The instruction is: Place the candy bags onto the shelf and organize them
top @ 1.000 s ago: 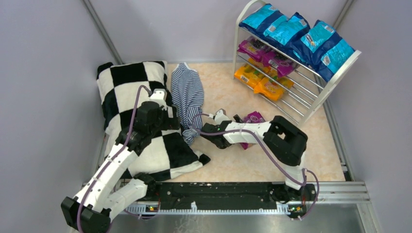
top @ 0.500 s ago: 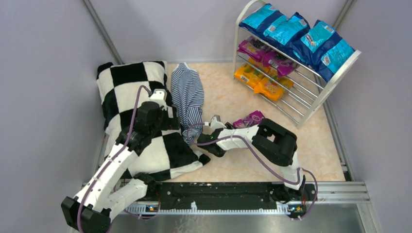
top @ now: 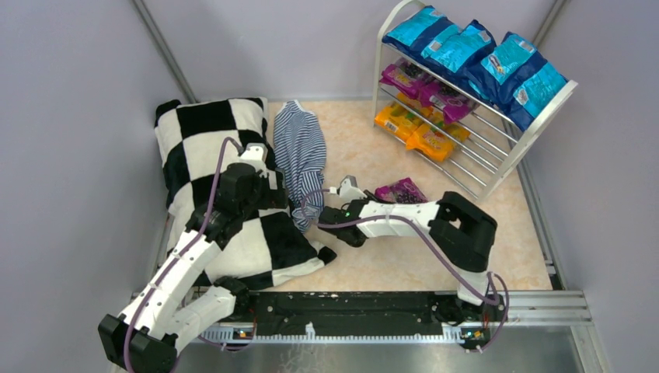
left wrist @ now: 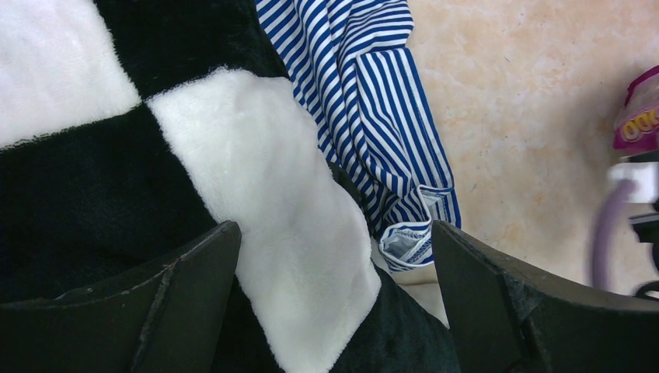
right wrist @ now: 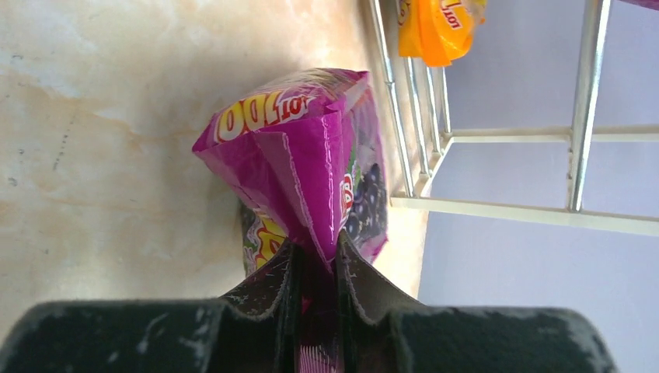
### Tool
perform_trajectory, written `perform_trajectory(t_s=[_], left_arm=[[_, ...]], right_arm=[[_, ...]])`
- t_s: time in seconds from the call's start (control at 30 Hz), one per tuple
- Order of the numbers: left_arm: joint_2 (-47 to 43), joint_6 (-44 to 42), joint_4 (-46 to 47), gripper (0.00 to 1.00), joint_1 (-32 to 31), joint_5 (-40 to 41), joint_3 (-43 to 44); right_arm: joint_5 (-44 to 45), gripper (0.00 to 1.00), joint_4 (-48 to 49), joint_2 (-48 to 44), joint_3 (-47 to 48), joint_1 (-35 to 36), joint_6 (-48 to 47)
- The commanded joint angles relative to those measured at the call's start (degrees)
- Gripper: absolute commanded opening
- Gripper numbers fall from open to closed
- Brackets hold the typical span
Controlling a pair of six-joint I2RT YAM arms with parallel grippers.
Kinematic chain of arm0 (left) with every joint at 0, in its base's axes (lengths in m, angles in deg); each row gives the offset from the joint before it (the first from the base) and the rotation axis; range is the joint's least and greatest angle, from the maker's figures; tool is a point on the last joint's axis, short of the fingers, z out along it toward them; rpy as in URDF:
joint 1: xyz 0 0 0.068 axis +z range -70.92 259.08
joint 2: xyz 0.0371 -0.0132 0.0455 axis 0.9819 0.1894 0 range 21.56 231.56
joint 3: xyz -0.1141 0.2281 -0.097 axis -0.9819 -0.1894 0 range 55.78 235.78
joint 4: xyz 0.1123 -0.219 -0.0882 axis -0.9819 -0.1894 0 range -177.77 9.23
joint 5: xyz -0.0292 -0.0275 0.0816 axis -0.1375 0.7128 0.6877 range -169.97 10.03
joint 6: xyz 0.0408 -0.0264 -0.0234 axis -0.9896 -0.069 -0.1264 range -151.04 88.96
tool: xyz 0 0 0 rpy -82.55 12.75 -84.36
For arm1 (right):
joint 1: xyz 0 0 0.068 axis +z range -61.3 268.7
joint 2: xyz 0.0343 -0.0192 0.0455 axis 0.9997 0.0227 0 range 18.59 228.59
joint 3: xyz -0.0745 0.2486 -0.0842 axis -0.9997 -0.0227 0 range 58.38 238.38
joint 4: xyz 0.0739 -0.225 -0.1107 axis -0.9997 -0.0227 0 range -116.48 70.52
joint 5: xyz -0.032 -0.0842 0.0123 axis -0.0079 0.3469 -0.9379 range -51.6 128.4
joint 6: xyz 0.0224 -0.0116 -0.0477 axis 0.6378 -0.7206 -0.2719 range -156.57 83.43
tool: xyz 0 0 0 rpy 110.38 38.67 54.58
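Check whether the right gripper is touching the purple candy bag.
Touching: the right wrist view shows the right gripper pinching the purple candy bag by its edge.

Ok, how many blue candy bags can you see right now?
4 blue candy bags, all along the top tier of the shelf: left end, two mid-row, right end. Others could be hidden underneath.

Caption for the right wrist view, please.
Right gripper pinching the purple candy bag by its edge, shelf beyond.

Purple candy bag [right wrist: 311,155] — checkered pillow [top: 203,134]
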Motion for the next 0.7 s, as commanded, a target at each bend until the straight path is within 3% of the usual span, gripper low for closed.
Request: perform_trajectory(t_s=[0.0,0.07,0.27,0.43,0.67], left_arm=[[-0.6,-0.7,2.2,0.98,0.3,0.0,-0.5],[-0.7,-0.7,2.2,0.98,0.3,-0.3,-0.5],[-1.4,-0.7,2.2,0.98,0.4,-1.0,-0.6],[-1.8,-0.7,2.3,0.98,0.3,-1.2,-0.7],[-1.8,-0.7,2.4,0.98,0.4,-1.6,-0.7]], right_arm=[[5.1,0.0,-4.5,-9.8,0.4,0.9,-2.5],[4.2,0.0,-1.5,-13.6,-1.6,0.9,-8.0],[-8.1,0.0,19.1,-33.3,-12.8,0.9,-40.1],[-17.8,0.0,26.9,-51.5,-15.5,0.0,-59.2],[-16.7,0.0,27.7,-52.4,-7.8,-10.1,-72.9]])
